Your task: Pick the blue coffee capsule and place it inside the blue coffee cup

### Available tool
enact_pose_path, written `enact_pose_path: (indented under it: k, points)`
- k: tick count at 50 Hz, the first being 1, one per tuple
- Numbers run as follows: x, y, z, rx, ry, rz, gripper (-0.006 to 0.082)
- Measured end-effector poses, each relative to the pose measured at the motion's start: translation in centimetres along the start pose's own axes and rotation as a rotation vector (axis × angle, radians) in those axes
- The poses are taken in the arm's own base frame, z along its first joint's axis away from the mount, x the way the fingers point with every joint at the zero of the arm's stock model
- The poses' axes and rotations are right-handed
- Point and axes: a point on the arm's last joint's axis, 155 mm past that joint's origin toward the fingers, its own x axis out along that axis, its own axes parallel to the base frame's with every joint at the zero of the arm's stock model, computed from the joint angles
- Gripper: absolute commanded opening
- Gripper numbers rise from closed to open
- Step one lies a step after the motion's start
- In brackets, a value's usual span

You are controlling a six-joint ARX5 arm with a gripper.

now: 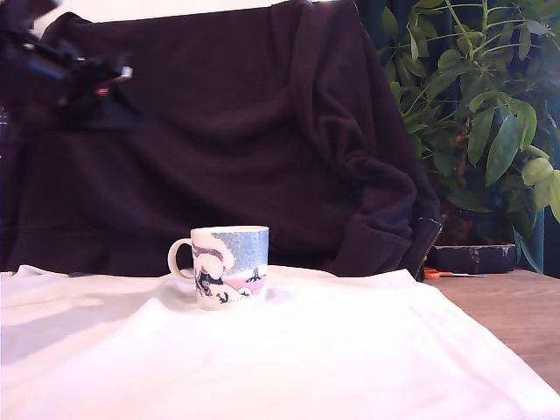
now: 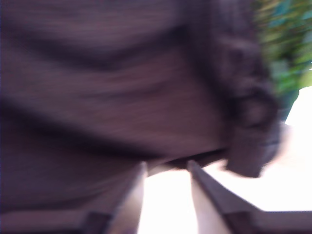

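Hovering high above the cloth's (image 1: 289,350) far corner, my gripper (image 2: 165,170) had fingers apart, empty; no capsule showed, the cup (image 1: 229,267) stood mid-cloth, its inside hidden.

mug (image 1: 229,266) on cloth (image 1: 262,359), before drape (image 1: 227,131).

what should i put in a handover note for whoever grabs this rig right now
Gripper: raised high at the exterior view's upper left, nothing seen between its fingers; the wrist view is blurred, jaws apart.
White ceramic mug with the light-blue band: upright on the white cloth, handle toward the exterior view's left.
Blue coffee capsule: not visible in either view; it may be inside the mug, but the interior cannot be seen.
Done or left: unclear; check inside the mug first.
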Motion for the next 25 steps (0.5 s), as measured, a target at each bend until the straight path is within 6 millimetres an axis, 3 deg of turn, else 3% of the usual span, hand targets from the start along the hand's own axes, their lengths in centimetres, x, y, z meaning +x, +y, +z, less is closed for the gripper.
enact_pose_path:
  k: [14, 25]
  points:
    - [-4.3, 5.0, 0.0, -0.030, 0.069, 0.213, -0.0021]
    - [-6.3, 6.6, -0.4, -0.016, 0.111, 0.304, -0.0021]
